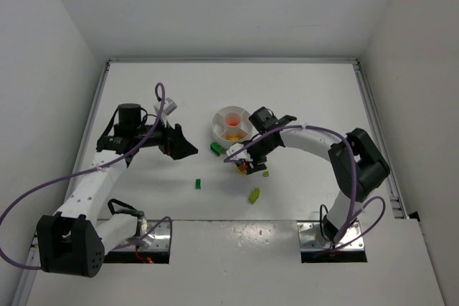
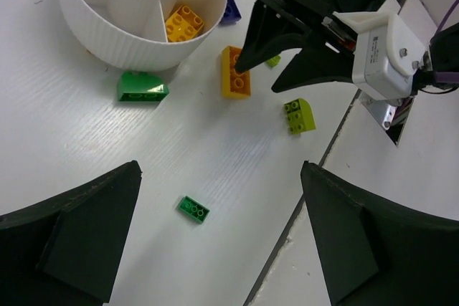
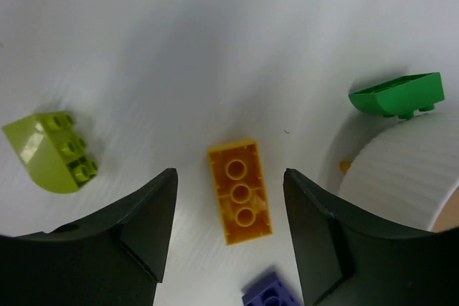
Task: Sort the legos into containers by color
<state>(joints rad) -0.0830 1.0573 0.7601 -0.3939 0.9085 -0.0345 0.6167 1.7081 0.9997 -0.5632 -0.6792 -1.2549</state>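
The round white dish (image 1: 219, 128) holds yellow bricks (image 2: 184, 23) in one wedge and has an orange centre well. My right gripper (image 1: 248, 165) is open just in front of the dish. In the right wrist view its jaws (image 3: 229, 173) stand either side of an upturned yellow-orange brick (image 3: 240, 191) on the table, apart from it. A purple brick (image 3: 272, 295) lies just behind. A green sloped brick (image 1: 214, 148) rests against the dish. My left gripper (image 1: 184, 147) is open and empty, above bare table left of the dish.
A lime sloped brick (image 1: 254, 195) lies near the table's front edge, with a tiny lime bit (image 1: 266, 173) by the right gripper. The small green brick (image 1: 198, 184) sits alone left of centre. White walls enclose the table on three sides.
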